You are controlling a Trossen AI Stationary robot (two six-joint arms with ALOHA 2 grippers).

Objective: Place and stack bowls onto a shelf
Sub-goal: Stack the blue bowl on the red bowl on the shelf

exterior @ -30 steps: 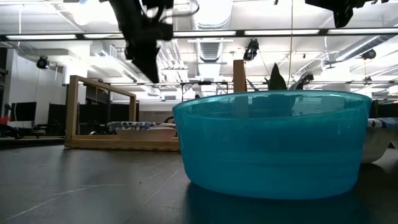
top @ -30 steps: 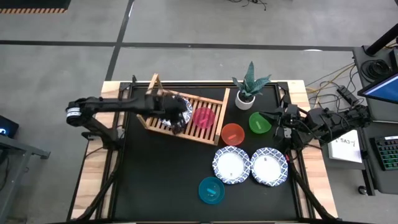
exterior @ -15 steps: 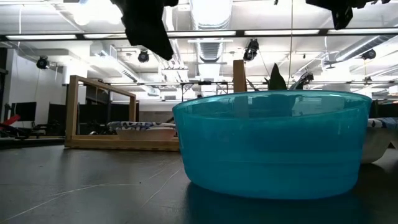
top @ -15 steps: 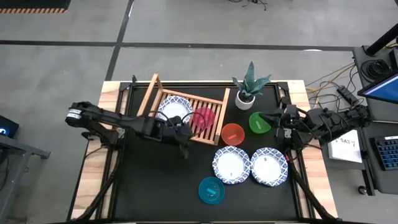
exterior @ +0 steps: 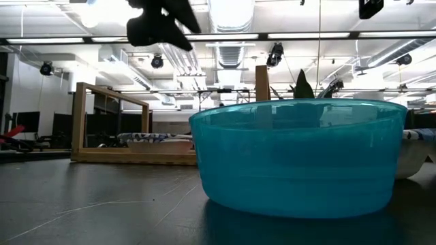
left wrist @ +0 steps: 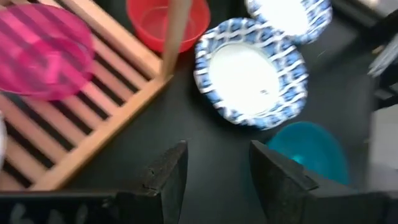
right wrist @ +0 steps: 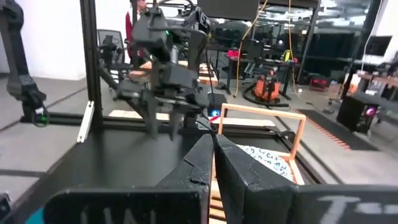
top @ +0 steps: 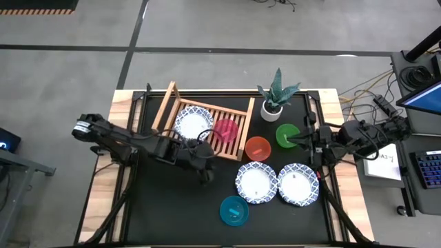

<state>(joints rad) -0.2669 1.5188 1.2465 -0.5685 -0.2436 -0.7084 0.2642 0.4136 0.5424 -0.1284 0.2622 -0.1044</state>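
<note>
The wooden slatted shelf point(top: 234, 114) holds one white blue-rimmed bowl point(top: 193, 124) and the pink bowl point(top: 226, 130), both resting on its slats. On the black table sit two more blue-rimmed bowls point(top: 256, 183) point(top: 298, 184), the red bowl point(top: 258, 147), the green bowl point(top: 286, 135) and the teal bowl point(top: 234, 210). My left gripper point(top: 204, 173) is open and empty, above bare table near the shelf's near edge; its wrist view shows the gap point(left wrist: 217, 180). My right gripper point(top: 298, 141) is shut point(right wrist: 211, 155), raised by the green bowl's right rim.
A white pot with a spiky plant point(top: 273, 103) stands at the far edge, right of the shelf. The shelf's raised frame point(top: 165, 103) is at its left end. Bare black table lies left of the teal bowl point(exterior: 296, 156). Cables and desks lie beyond the right edge.
My left gripper has drawn away from the blue-rimmed bowl on the shelf, moving toward the near edge and a little right. That bowl stays on the slats, now uncovered. My right gripper has shifted slightly toward the near edge.
</note>
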